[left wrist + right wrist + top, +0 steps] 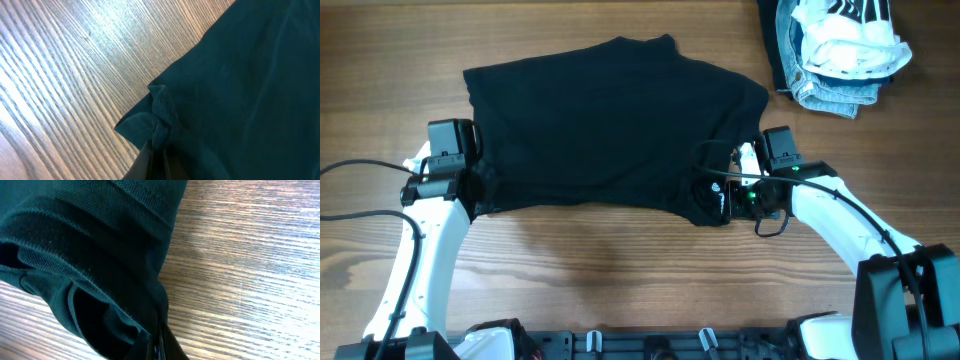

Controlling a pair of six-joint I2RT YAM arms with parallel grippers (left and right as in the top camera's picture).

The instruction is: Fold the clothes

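Both clamped on black garment (610, 120) flat on counter (620, 265): my left gripper (478, 188) and right gripper (720, 198) pinch its near-edge corners.

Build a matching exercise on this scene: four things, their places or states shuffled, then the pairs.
1 black shirt
2 left gripper
3 right gripper
4 white striped cloth

A piled on the denim, far right
B shut on the shirt's near left corner
C spread out in the middle
D shut on the shirt's near right end

Pairs: 1-C, 2-B, 3-D, 4-A
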